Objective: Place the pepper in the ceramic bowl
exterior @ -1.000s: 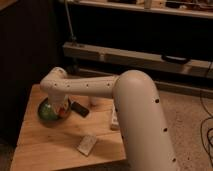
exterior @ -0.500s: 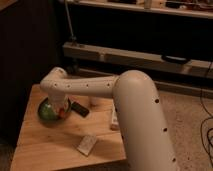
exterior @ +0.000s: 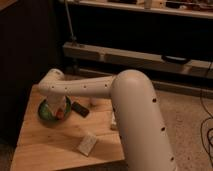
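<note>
A green ceramic bowl (exterior: 46,113) sits on the left side of the wooden table (exterior: 55,145). My white arm reaches from the right across the table, and my gripper (exterior: 57,111) hangs right over the bowl's right part. A small orange-red thing, likely the pepper (exterior: 60,115), shows at the gripper's tip, just right of the bowl's middle. I cannot tell whether it rests in the bowl or is held.
A black flat object (exterior: 80,108) lies just right of the bowl. A small white object (exterior: 94,102) sits behind it. A pale packet (exterior: 87,144) lies near the table's front edge. Dark shelving (exterior: 140,55) stands behind the table.
</note>
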Robot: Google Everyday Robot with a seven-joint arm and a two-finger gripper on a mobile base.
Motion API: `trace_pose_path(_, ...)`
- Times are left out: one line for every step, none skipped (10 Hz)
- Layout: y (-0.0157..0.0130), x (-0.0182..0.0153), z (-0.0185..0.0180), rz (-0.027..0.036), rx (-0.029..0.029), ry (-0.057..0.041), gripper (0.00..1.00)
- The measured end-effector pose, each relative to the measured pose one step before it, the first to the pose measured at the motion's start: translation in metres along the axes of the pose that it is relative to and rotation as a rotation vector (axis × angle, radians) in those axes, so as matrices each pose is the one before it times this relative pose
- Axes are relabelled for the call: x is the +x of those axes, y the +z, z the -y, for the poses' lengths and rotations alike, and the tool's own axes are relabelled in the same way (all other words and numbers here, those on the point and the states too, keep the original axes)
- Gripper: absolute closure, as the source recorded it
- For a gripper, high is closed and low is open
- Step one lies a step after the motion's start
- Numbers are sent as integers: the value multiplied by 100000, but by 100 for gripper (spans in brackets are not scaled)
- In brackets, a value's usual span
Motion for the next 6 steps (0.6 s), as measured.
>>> trace_pose_path(-193,58,11,-2315,-789,-1915,47)
trace_pose_path(-112,118,308,-1844,-203,-1858,47)
trace_pose_path(-187,172,392,-1678,-68,-2261,43)
trace_pose_path(-211,17,150,-2390,-303,-2095,32)
trace_pose_path(-211,13,27,-1660,-64,-965,26)
trace_pose_path(-113,-25,40,-1101,184,-341,17)
